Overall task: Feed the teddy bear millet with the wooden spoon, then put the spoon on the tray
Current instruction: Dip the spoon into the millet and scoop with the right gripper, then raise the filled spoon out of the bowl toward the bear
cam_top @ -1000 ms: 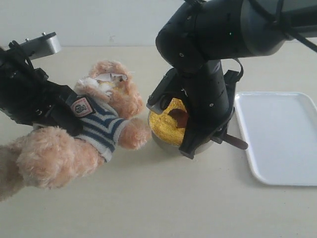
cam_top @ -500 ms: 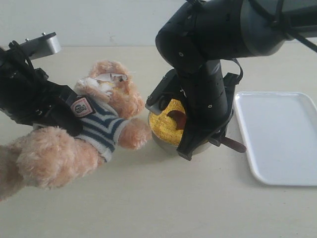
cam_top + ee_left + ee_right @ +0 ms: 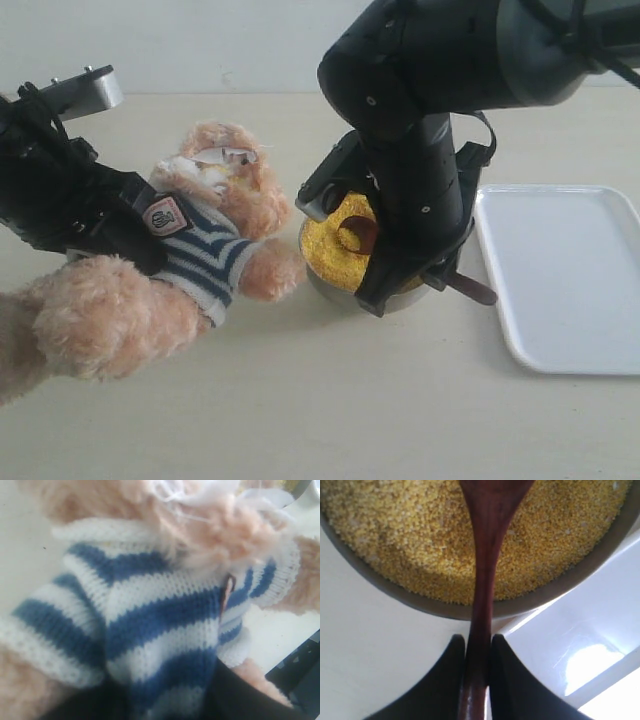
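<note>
1. I see the right gripper (image 3: 477, 647) clamped on the wooden spoon (image 3: 487, 555) handle, its scoop over the millet (image 3: 410, 535), centre.
2. Left gripper (image 3: 130, 235) grips the teddy bear (image 3: 215, 245) at left.
3. The tray (image 3: 570, 290) edge is just right of the steel bowl (image 3: 325, 285), with open table near.

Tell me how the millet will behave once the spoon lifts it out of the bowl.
The millet is fine loose grain, so it will probably flow and slide off if the wooden spoon tilts. It is heaped close to the steel bowl's rim, so stirring roughly may push some over.
</note>
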